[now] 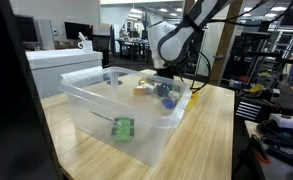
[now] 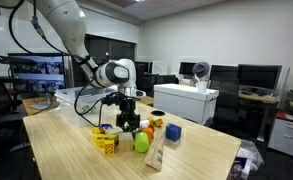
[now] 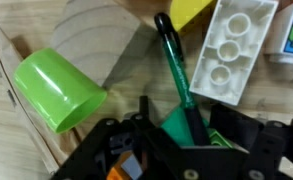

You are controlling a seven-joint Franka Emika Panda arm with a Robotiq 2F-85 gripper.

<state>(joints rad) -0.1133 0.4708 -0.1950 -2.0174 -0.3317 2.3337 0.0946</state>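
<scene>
My gripper [image 3: 186, 135] hangs low over a cluster of toys on the wooden table [image 2: 66, 150]. It also shows in both exterior views [image 2: 131, 120] [image 1: 167, 84]. In the wrist view its black fingers are closing on a green marker [image 3: 176, 70] with a black tip, which runs up from between them. A lime green cup [image 3: 56, 90] lies on its side to the left. A white studded block [image 3: 231, 50] lies to the right. A yellow piece [image 3: 191, 10] shows at the top edge.
A large clear plastic bin [image 1: 116, 110] stands on the table with a small green item [image 1: 123, 127] inside. Near the gripper are yellow blocks [image 2: 106, 143], a blue cube [image 2: 173, 132] and a green cup [image 2: 141, 143]. Desks and monitors stand behind.
</scene>
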